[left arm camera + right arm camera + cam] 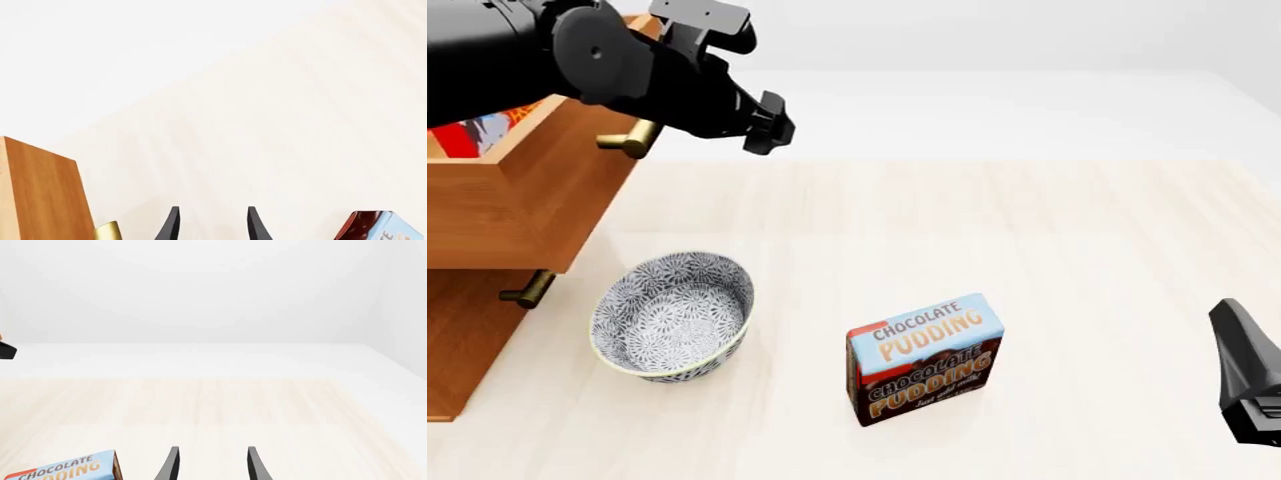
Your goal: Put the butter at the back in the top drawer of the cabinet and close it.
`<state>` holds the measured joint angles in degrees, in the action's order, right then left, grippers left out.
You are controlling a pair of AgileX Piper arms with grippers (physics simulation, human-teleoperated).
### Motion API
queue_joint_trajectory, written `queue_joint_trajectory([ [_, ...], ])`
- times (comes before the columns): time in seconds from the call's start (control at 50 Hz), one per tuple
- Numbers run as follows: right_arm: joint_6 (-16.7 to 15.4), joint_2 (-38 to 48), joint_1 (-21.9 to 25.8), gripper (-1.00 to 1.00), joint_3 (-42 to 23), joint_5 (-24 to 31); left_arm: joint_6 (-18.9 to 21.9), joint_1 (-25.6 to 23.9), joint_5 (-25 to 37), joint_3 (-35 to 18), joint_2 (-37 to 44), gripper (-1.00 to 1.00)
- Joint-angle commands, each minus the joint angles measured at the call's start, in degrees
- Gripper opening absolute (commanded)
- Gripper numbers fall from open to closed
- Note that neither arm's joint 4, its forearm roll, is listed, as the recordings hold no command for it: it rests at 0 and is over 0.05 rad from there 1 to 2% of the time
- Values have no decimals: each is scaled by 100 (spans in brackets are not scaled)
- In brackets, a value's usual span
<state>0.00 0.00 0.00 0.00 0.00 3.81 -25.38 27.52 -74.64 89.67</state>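
Observation:
The cabinet [457,345] stands at the left edge of the table. Its top drawer [527,195] is pulled out, and the red and blue butter [474,135] lies inside, partly hidden by my left arm. My left gripper [770,124] hovers just right of the drawer's brass handle [627,140], open and holding nothing. The left wrist view shows the left gripper [213,226] with the drawer's wooden corner [40,195] and the handle [108,231] beside it. My right gripper [213,465] is open and empty, low at the front right [1244,365].
A patterned bowl [674,315] sits in front of the cabinet. The Chocolate Pudding box [925,358] stands upright near the middle front and also shows in both wrist views [67,470] [380,227]. A lower drawer handle [527,290] sticks out beside the bowl.

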Motion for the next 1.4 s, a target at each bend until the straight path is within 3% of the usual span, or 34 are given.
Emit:
queue_joint_trajectory([
  [0.02,0,0,0,100,0,0,33,202,-8,208,-189,100],
  [0.36,0,0,0,100,0,0,184,672,-41,655,-672,100],
  [1.18,0,0,0,100,0,0,444,1534,-57,1000,-1143,100],
  [1.4,0,0,0,100,0,0,599,1838,-329,1332,-1170,100],
])
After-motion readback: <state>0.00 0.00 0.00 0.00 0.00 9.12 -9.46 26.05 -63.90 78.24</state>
